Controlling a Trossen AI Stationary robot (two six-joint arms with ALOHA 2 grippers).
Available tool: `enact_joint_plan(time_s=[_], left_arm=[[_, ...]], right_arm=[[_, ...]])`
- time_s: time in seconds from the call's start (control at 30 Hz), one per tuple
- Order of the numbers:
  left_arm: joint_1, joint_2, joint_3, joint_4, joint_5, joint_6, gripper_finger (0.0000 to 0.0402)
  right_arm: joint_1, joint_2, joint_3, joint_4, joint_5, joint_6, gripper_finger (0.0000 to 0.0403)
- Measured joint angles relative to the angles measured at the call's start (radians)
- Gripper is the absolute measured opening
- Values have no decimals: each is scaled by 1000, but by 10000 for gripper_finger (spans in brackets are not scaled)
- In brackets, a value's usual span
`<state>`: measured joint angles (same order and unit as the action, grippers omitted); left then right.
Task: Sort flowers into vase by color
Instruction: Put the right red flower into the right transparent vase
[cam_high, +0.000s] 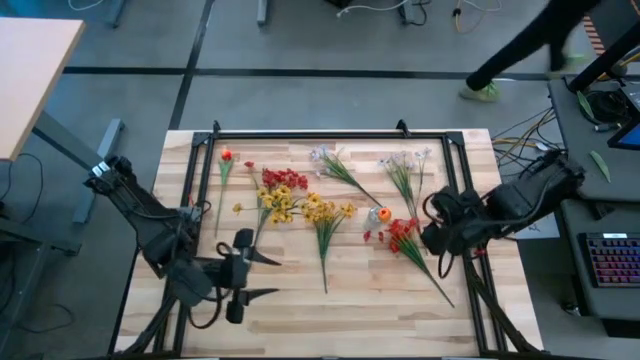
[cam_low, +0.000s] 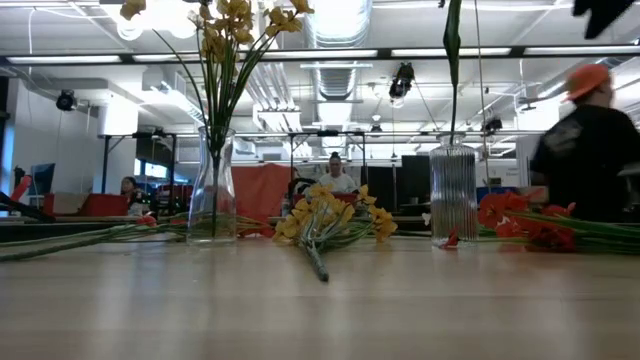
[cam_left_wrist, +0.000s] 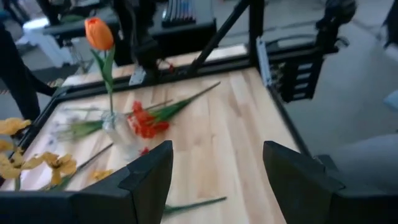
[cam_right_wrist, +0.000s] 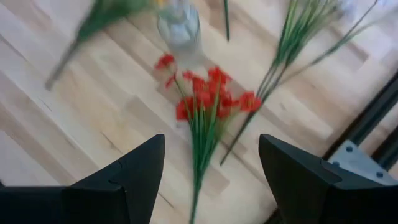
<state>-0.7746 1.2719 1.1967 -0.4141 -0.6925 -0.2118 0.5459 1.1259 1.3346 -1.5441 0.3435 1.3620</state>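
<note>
In the high view, flowers are seen scattered across the middle of the tabletop — red, yellow, white. At right, the right hand is held partly open and empty above a red spray, beside a glass vase. The vase could be toppled if the stems snag. The left hand — lower left, open, empty.

Wooden table, pale planks, with a black metal frame along its far edge and sides. Beyond the right edge: a keyboard with lit keys. Beyond the far right corner: a person in dark clothes and an orange cap.
</note>
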Motion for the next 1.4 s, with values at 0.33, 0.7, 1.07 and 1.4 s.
enact_joint_plan(time_s=[0.33, 0.7, 1.07, 1.4], left_arm=[[1, -182, -214, 243, 16, 24, 220], [2, -287, -316, 423, -58, 25, 199], [4, -278, -327, 436, -94, 44, 199], [7, -232, -331, 452, -96, 40, 199]], right_arm=[[103, 15, -278, 291, -44, 118, 270], [107, 82, -570, 588, -117, 200, 301], [107, 306, -578, 655, -156, 197, 288], [106, 387, -572, 706, -206, 200, 193]])
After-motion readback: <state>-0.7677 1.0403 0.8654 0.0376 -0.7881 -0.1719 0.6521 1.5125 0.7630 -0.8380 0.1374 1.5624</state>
